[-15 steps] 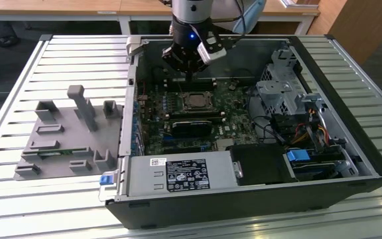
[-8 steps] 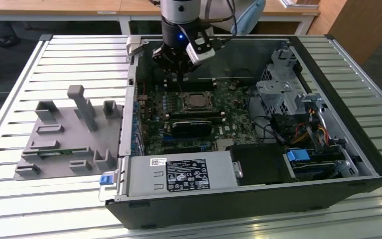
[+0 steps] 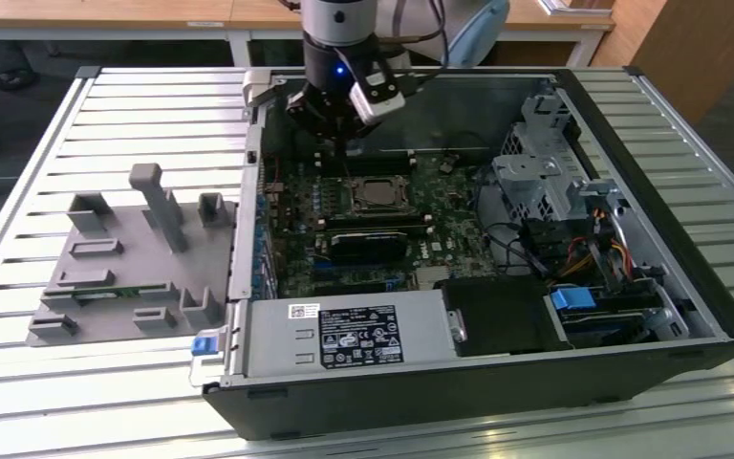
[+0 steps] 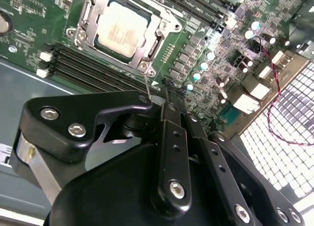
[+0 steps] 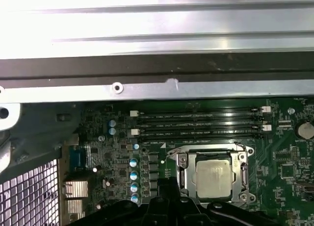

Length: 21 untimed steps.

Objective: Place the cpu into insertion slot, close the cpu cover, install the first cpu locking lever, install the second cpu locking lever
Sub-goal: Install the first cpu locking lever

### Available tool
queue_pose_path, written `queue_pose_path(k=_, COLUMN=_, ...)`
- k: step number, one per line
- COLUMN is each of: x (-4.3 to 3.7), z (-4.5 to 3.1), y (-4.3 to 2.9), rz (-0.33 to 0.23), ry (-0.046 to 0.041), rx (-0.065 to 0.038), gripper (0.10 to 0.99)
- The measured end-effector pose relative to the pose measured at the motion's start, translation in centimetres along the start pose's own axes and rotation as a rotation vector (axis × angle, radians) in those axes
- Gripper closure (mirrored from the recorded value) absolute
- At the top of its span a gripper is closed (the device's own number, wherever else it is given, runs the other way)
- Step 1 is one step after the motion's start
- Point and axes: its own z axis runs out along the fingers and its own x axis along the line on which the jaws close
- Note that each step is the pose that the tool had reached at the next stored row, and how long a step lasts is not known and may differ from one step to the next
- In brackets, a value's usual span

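Cpu (image 4: pixel 120 30) in insertion slot (image 4: pixel 158 43) — cpu cover (image 4: pixel 110 54) down.

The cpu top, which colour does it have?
The cpu is dull silver-grey, clearest in the second wrist view.

This looks like a robotics lab or assembly workshop. An open black metal desktop computer case (image 3: pixel 469 402) lies on a silver slatted aluminium bench (image 3: pixel 74 382), with a silver-and-black robot arm (image 3: pixel 337 29) over it. A grey plastic fixture plate (image 3: pixel 125 277) sits just beside it, and pale wood-topped tables (image 3: pixel 150 14) stand beyond.
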Motion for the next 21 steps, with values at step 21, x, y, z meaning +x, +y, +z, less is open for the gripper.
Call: queue_pose_path(k=21, x=1.30, z=0.73, y=1.64, rz=0.000, ry=0.0001, rx=0.000, gripper=0.980)
